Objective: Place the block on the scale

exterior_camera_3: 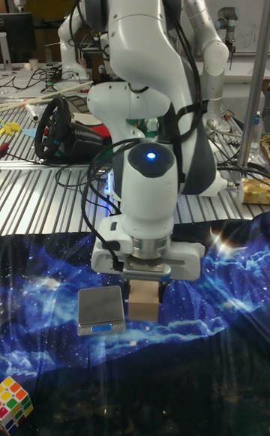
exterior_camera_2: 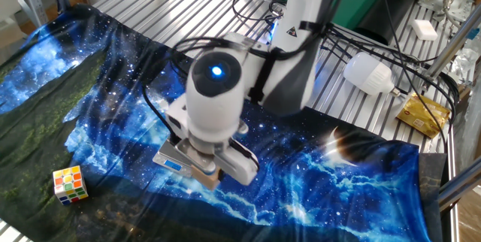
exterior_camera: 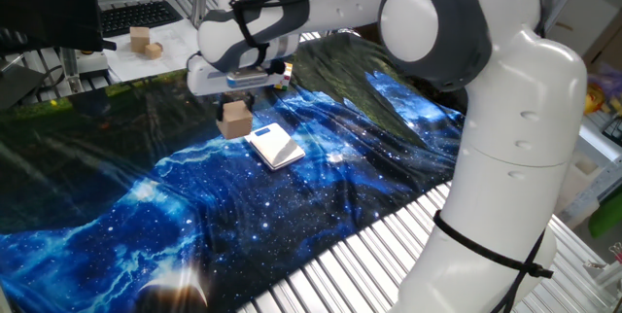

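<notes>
In one fixed view, the end effector (exterior_camera: 235, 87) is gripping the block (exterior_camera: 234, 119) from above, the cube hanging clear of the galaxy-print cloth (exterior_camera: 321, 196) and sitting just beside the scale (exterior_camera: 273, 145), which is lying flat on the cloth toward the arm's base side. The step in hand appears to be the carry: the block is lifted and is not yet over the slab. In the other fixed view, the wrist housing is masking most of the grasp; only a tan corner of the block (exterior_camera_2: 208, 176) is showing beneath it, and the scale is only partly hidden (the multicoloured puzzle cube (exterior_camera_2: 69, 184) is standing well apart at the cloth's edge and is playing no part). In the tall fixed view, the block (exterior_camera_3: 145, 293) is hanging between the fingers with the scale (exterior_camera_3: 100, 310) immediately alongside, the two near but not overlapping. Judgement: the next move is calling for a short sideways shift to centre the block over the slab, then a straight descent and a release once the cube is resting on it.
</notes>
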You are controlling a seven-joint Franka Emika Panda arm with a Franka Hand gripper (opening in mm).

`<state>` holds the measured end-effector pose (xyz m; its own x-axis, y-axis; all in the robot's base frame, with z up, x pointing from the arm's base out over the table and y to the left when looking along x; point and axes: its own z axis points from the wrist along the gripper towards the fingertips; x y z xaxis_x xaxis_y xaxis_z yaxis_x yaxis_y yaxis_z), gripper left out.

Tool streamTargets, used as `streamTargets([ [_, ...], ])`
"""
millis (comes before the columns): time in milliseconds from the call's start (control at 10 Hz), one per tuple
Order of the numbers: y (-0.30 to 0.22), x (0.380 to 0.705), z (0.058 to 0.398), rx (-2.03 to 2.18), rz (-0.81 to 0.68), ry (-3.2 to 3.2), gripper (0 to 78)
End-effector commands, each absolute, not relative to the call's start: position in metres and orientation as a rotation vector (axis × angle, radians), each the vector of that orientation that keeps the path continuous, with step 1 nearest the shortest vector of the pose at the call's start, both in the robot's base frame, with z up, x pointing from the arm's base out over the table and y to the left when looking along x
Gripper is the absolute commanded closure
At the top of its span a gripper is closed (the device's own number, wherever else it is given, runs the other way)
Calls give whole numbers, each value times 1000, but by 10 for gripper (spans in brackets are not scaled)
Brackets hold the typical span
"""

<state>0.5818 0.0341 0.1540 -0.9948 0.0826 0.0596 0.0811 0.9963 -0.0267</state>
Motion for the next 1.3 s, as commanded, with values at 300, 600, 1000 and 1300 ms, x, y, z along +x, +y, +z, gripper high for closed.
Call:
streamTargets([
  [300,-7,567,151,-10,30,-3084,763],
  [600,-26,557,148,39,31,-3085,763],
  [1000,-40,553,146,87,31,-3087,763],
  [1300,-55,548,140,134,31,-3089,763],
])
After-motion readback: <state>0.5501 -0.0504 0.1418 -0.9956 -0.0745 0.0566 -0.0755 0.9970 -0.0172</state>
